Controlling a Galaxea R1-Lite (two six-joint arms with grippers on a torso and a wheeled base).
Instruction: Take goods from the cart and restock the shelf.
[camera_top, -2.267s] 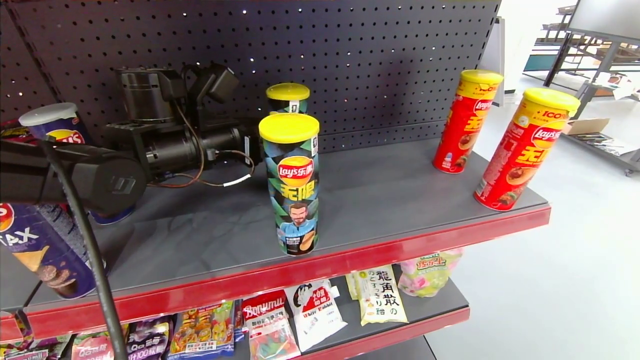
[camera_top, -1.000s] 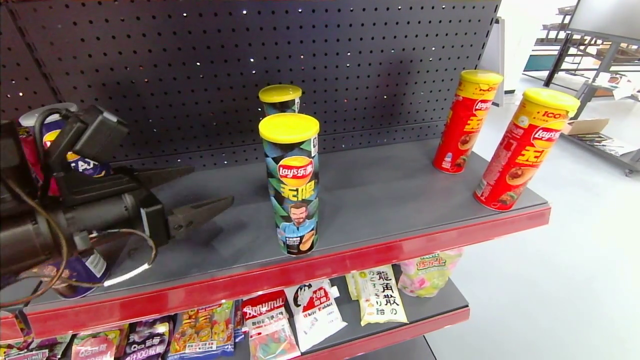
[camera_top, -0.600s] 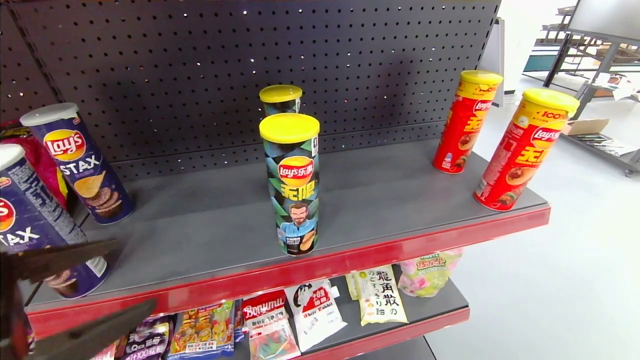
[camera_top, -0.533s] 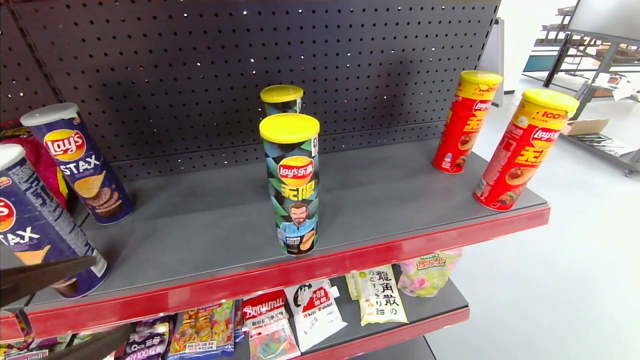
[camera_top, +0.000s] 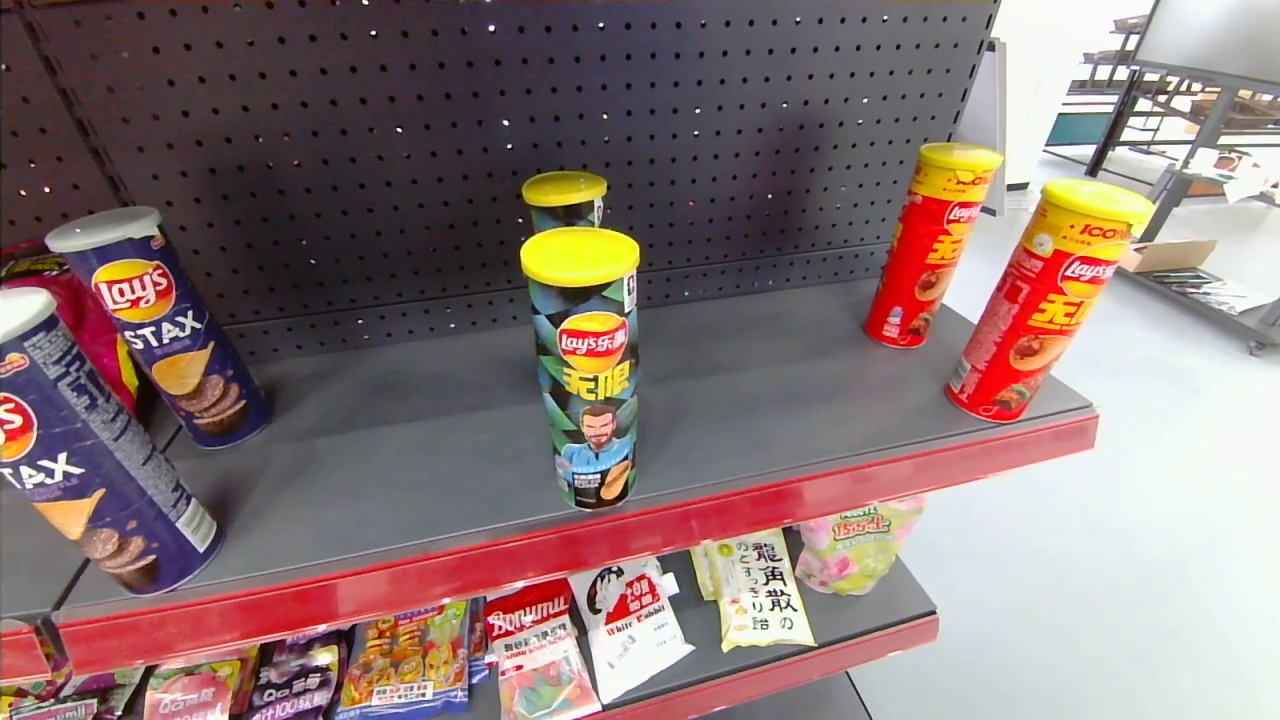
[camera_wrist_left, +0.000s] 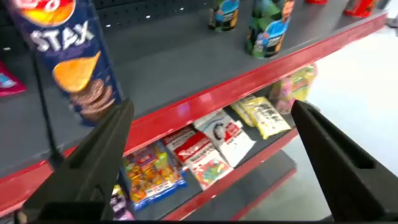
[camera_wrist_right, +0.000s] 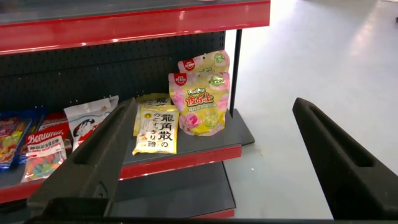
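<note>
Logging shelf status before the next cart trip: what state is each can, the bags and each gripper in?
front green can: upright, lid on.
rear green can: upright, lid on.
rear red can: upright, lid on.
front red can: upright, lid on.
rear blue can: upright, lid on.
front blue can: upright, lid on.
snack bags: propped on the lower shelf.
left gripper: open, empty.
right gripper: open, empty.

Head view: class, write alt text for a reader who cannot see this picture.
A grey shelf with a red front edge holds two blue crisp tubes at the left, two green crisp tubes in the middle, one behind the other, and two red crisp tubes at the right. Snack packets lie on the shelf below.
</note>
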